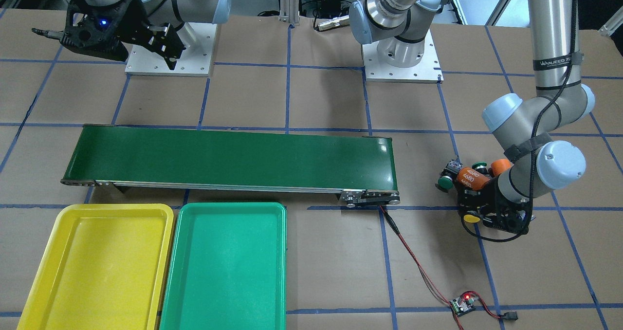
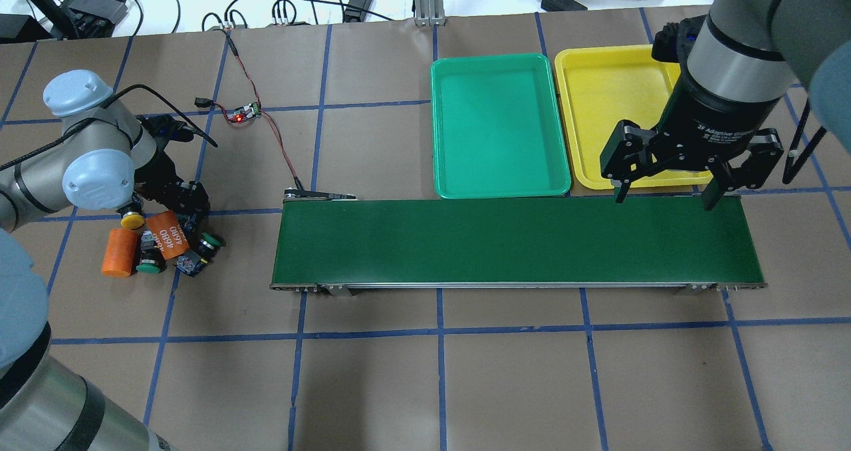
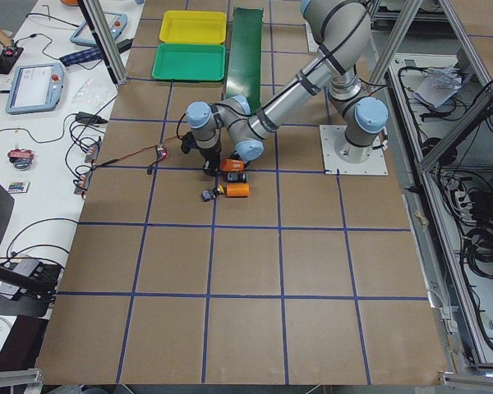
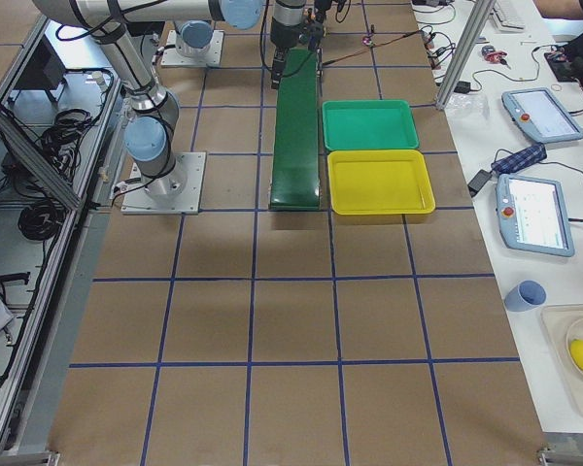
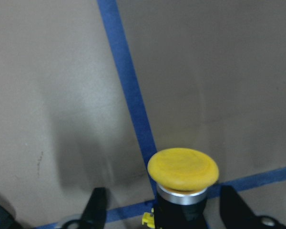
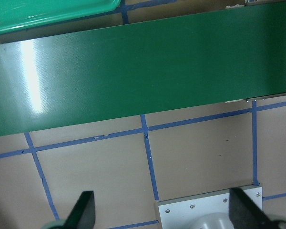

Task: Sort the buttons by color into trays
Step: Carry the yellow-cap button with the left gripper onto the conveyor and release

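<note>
Yellow-capped, one button [image 5: 183, 169] stands upright between the spread fingers of the left gripper [image 5: 165, 212], seemingly not yet pinched, well apart from the yellow tray [image 2: 592, 72], near which the right gripper [image 2: 665, 197] hangs wide open over the conveyor belt [image 2: 518, 241], probably to receive it.

**Table layout from my side.**
The conveyor belt [image 2: 512, 241] lies crosswise before me, two trays [image 2: 498, 125] side by side just behind its right half. Off its left end buttons [image 2: 149, 263] and cylinders [image 2: 118, 253] cluster; one button [image 5: 183, 168] stands between the fingers [image 5: 96, 210] of my left gripper [image 5: 166, 214].
</note>
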You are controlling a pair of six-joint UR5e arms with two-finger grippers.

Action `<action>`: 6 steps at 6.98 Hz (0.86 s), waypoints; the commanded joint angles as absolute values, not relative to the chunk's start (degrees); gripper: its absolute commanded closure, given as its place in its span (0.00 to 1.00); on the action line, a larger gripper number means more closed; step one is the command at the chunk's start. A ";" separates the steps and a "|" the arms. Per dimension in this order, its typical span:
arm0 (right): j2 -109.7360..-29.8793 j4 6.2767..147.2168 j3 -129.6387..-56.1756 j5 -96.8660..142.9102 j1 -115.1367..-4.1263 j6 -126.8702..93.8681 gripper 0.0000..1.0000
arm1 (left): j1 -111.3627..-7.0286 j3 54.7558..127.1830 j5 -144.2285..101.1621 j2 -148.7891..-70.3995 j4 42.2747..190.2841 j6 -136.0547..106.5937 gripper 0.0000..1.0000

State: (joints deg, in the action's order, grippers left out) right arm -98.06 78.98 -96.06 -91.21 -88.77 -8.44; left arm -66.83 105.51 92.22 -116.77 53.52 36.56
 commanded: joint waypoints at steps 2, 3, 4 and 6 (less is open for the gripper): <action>-98.17 79.01 -96.06 -91.23 -88.77 -8.44 0.00 | -66.71 105.03 92.29 -116.37 53.61 36.65 1.00; -97.91 78.93 -96.06 -91.32 -88.77 -8.35 0.00 | -66.80 104.68 92.29 -116.19 53.87 36.65 1.00; -98.17 79.01 -96.06 -91.23 -88.77 -8.44 0.00 | -67.49 102.50 92.20 -115.93 55.10 36.56 1.00; -98.17 79.10 -96.06 -91.06 -88.77 -8.35 0.00 | -73.69 89.99 91.84 -115.76 69.94 29.41 1.00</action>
